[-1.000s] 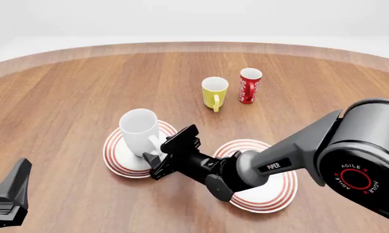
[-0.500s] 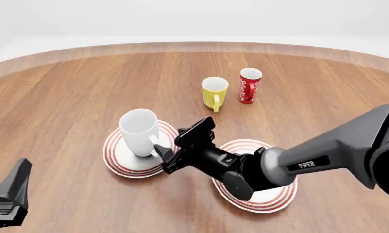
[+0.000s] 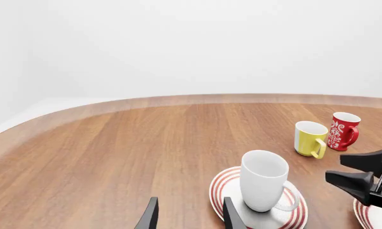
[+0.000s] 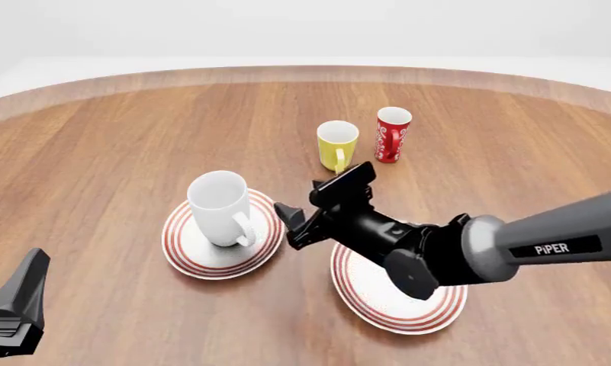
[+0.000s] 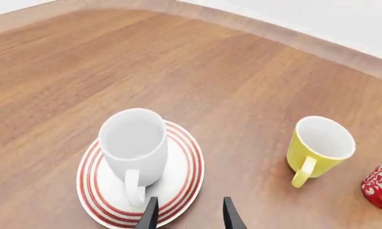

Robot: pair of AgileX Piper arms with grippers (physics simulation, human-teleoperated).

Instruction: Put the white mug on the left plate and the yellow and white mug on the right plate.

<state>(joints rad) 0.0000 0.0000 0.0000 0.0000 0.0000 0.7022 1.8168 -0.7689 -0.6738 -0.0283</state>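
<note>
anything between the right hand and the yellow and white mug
No. In the front view only bare wood separates the right hand from the yellow and white mug.

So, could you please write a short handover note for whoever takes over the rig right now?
Right pincer: open, empty, hanging between the two plates.
Left pincer: open, empty, low at the near left of the table.
White mug: upright on the left plate. Done.
Yellow and white mug: upright on the table beside the red cup, off any plate.
Right plate: bare.
Left to do: grasp the yellow and white mug and set it on the right plate.
</note>
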